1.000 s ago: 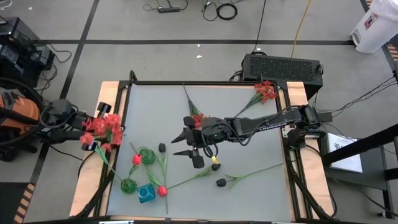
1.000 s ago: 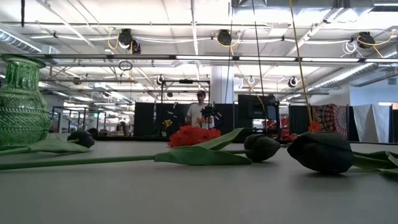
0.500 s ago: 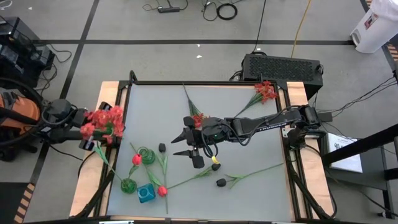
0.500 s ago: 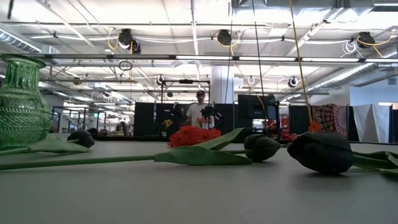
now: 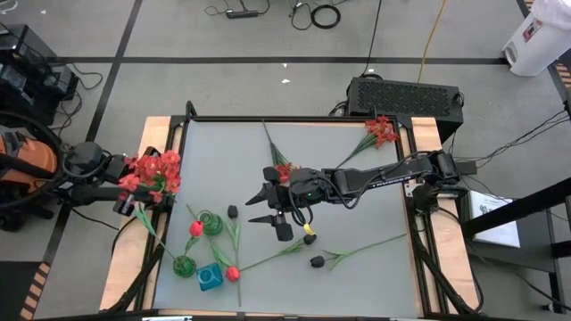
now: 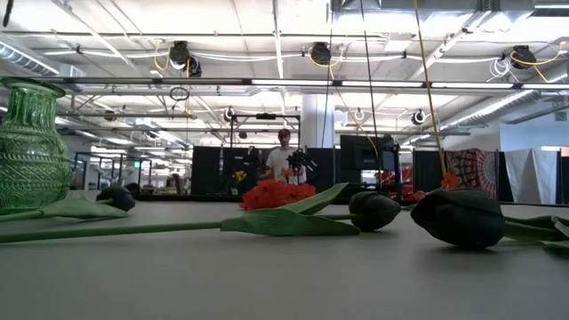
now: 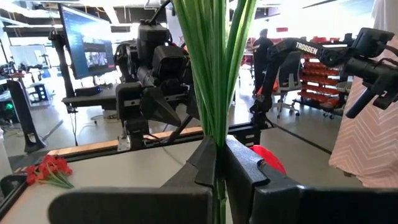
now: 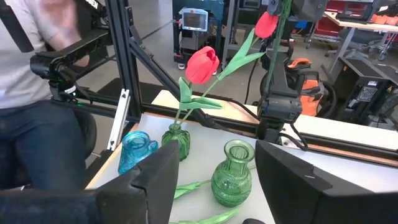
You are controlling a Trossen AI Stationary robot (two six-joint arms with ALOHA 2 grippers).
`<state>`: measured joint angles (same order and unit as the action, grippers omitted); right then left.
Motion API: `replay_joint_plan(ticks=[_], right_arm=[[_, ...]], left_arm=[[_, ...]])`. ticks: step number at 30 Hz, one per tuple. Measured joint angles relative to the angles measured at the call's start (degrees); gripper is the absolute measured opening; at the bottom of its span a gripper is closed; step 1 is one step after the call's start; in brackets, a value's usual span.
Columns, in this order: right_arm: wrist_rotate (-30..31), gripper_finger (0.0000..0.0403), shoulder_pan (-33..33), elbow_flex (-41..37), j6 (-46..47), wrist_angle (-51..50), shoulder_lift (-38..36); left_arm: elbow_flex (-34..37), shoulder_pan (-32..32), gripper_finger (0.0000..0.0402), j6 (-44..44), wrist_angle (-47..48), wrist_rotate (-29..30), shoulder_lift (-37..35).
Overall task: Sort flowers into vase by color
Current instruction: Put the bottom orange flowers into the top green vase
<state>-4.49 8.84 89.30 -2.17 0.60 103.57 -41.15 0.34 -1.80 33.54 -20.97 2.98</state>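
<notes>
The left pincer point(image 5: 134, 198) is clamping a red bunch point(image 5: 150, 175) beside the green vase point(image 5: 211, 223); the right pincer point(image 5: 268, 209) is gaping, several flowers awaiting.

- Table point(image 5: 357, 232): smooth matt grey top, pale wood edging, black metal frame.
- Green vase point(image 6: 31, 147): glossy ribbed glass, see-through.
- Blue vase point(image 8: 137, 149): glossy clear glass.
- Flowers point(image 5: 150, 174): frilly cloth-like red blooms, smooth plastic-looking green stems.
- Black buds point(image 6: 458, 216): matt, slightly textured.
- Arms point(image 5: 375, 178): dark matt plastic and metal.
</notes>
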Motion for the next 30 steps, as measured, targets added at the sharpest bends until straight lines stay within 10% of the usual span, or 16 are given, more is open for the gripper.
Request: replay_joint_plan(ticks=[11, 30], right_arm=[[0.0, 0.0203, 0.0, 0.0, 0.0, 0.0, 0.0], [0.0, 0.0203, 0.0, 0.0, 0.0, 0.16, 0.0]], left_arm=[[-0.03, -0.27, 0.0018, -0.08, -0.13, 4.31, -0.11], [-0.07, -21.92, 0.0018, -0.6, -6.22, 21.49, 2.86]])
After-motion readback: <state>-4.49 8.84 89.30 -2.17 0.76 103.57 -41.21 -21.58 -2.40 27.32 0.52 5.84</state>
